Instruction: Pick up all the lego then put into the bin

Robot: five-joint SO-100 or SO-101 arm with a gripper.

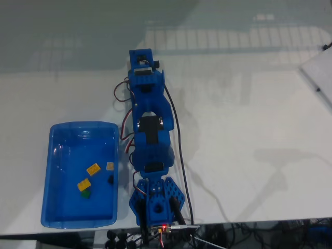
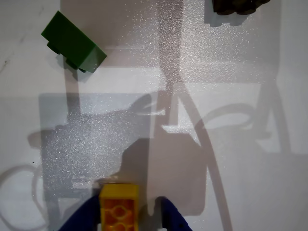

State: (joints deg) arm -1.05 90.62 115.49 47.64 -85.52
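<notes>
The gripper (image 2: 129, 219) was seen at the bottom edge of the wrist view, its two blue fingertips closing around a yellow brick (image 2: 118, 207) whose hollow underside was turned to the camera and whose long axis ran straight along the fingers. Beyond it, on the white table (image 2: 240, 144), a dark green brick (image 2: 73, 44) was found up and to the left, lying slantwise, and a black brick (image 2: 238, 6) at the top edge to the right, both well apart from the fingertips. In the fixed view the bin (image 1: 52, 171) was shown left of the arm (image 1: 150, 135), with several bricks already inside. It was judged that the yellow brick must next be gripped and carried leftward to that bin.
</notes>
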